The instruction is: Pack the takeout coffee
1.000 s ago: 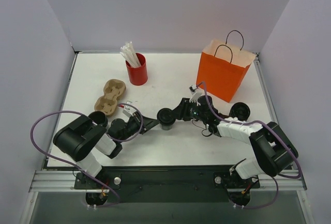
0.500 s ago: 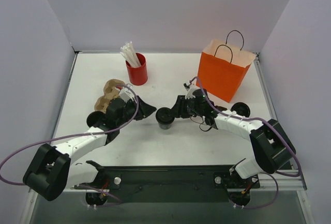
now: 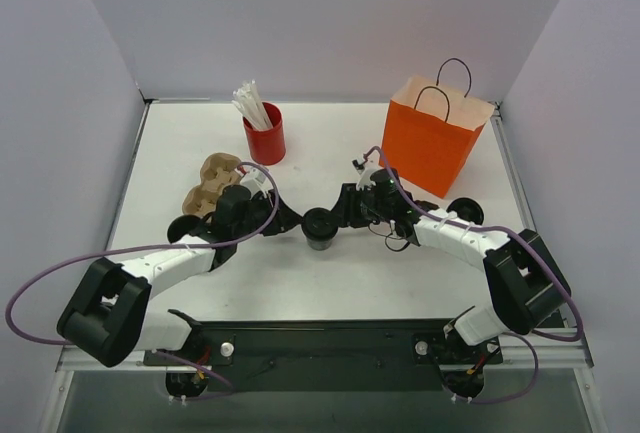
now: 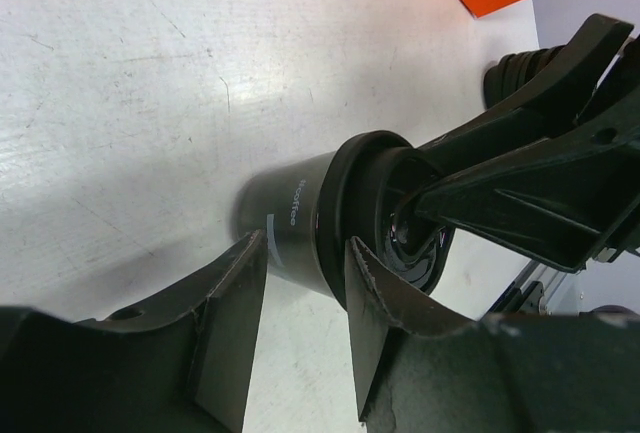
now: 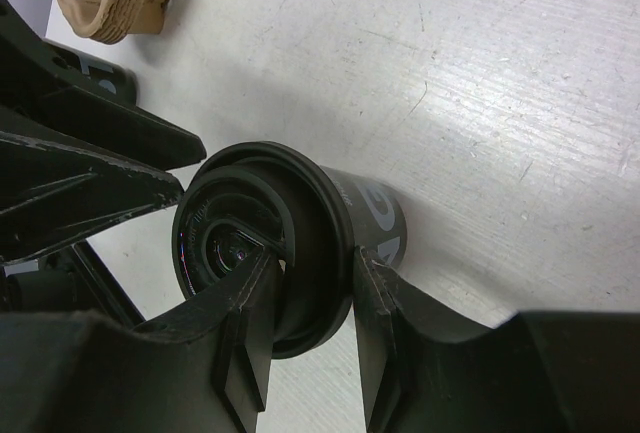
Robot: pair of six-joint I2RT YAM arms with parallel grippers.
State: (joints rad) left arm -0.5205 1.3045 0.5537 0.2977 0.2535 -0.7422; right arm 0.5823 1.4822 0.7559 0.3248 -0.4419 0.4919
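A takeout coffee [image 3: 320, 228], a small dark paper cup with a black lid, stands at the table's middle. My right gripper [image 3: 338, 218] is shut on its rim: one finger lies over the lid [image 5: 240, 243], the other presses the cup wall [image 5: 385, 223] under the lid's edge. My left gripper [image 3: 290, 221] reaches in from the left and is open, its fingertips [image 4: 250, 273] right at the cup's [image 4: 295, 218] side, with the lid's edge between them. A stack of black lids stands by the bag.
An orange paper bag [image 3: 432, 143] stands open at the back right. A tan pulp cup carrier [image 3: 213, 185] lies at the left, with a dark round thing [image 3: 184, 228] just in front of it. A red cup of white sticks [image 3: 265, 136] stands behind.
My left gripper shifted a little at the cup's left side and opened wider. The right gripper kept its hold and stayed in place.
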